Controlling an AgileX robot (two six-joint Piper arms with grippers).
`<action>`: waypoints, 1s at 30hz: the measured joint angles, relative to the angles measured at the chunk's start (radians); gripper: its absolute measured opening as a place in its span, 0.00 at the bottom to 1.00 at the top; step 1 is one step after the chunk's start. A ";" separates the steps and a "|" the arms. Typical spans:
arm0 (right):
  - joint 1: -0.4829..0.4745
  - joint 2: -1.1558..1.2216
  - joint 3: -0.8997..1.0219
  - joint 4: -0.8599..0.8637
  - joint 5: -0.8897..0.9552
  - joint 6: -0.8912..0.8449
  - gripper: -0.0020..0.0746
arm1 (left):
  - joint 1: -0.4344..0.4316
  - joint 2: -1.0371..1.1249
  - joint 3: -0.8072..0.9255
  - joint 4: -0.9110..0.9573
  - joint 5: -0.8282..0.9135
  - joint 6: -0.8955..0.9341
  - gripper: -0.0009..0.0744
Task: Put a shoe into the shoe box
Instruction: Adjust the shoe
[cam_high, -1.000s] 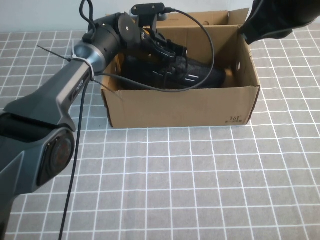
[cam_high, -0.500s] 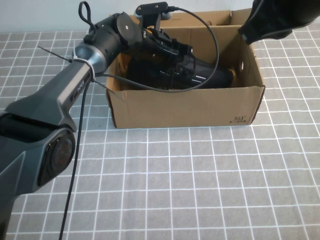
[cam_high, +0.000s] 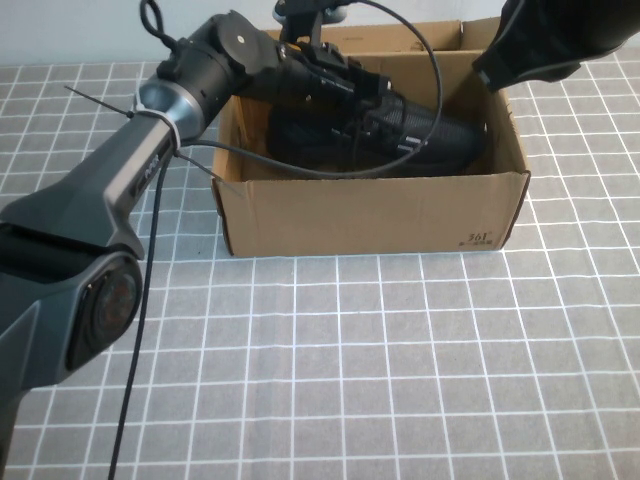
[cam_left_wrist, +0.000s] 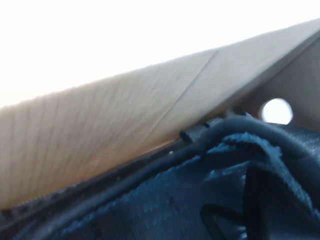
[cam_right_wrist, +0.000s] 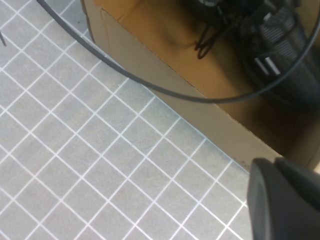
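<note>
Sneaker of black mesh with laces (cam_high: 400, 135) lies inside the brown corrugated cardboard shoe box (cam_high: 370, 215) in the high view, the left gripper (cam_high: 375, 105) closed on it and the right gripper (cam_high: 500, 70) above the box's far right corner, grip undeterminable; the left wrist view shows box wall beside black mesh, the right wrist view the shoe within the box on the grey tiled table (cam_right_wrist: 100, 160).

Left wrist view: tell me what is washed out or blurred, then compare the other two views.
Left wrist view: sky-white overexposure above the shoe box wall, the shoe soft and dim. High view: even light, the left claw dark inside the box. Right wrist view: sharp tiles, the right claw a blurred dark mass.
</note>
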 joint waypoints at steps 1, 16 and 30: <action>0.000 0.002 0.000 0.000 0.000 0.000 0.01 | 0.005 0.000 0.000 -0.034 -0.002 0.027 0.03; 0.000 0.007 0.000 0.000 0.000 0.000 0.01 | 0.019 0.000 0.000 -0.122 -0.057 0.122 0.03; 0.000 0.007 0.000 0.000 0.000 0.000 0.01 | 0.019 0.000 0.000 -0.041 -0.056 0.134 0.03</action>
